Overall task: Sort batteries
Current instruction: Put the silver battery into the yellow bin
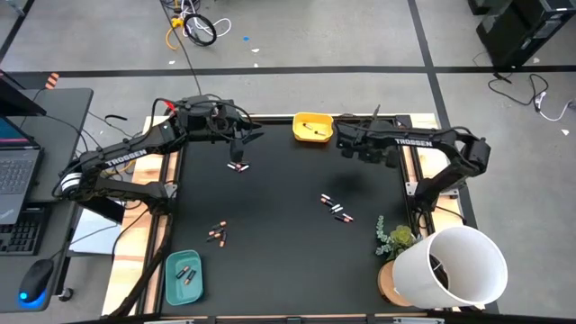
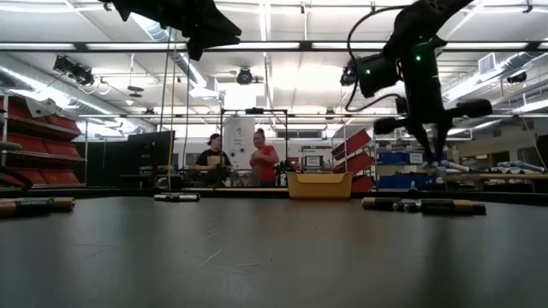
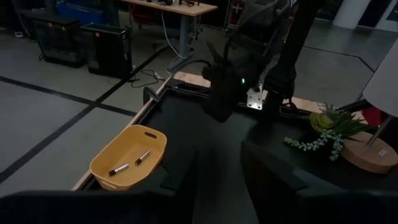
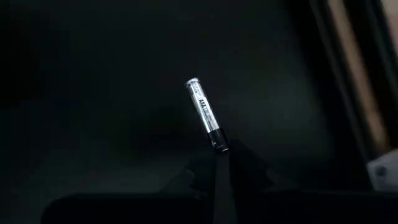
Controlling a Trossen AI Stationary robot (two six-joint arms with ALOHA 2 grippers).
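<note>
My right gripper [image 1: 347,147] hovers over the table's far part, just right of the yellow tray [image 1: 312,127], and is shut on a silvery-white battery [image 4: 204,115] with a dark end. The yellow tray [image 3: 128,155] holds two batteries. My left gripper [image 1: 244,144] is open above a small pair of batteries [image 1: 237,166] lying on the black mat. More batteries lie loose at mid-table [image 1: 335,208] and toward the near left [image 1: 216,235]. A teal tray [image 1: 183,275] at the near left corner holds two batteries. My right gripper pinches the battery by its dark end [image 4: 217,140] between the two fingertips [image 4: 247,167]. The rest of the cylinder sticks out past the fingers. It is lifted clear of the mat, with the fingers pointing down [image 2: 431,145].
A white lamp shade [image 1: 454,265] and a small plant [image 1: 394,238] stand at the near right corner. Loose batteries line the mat in the low view [image 2: 424,205]. Wooden table edges border the mat. Two people stand in the room far behind the table [image 2: 240,161].
</note>
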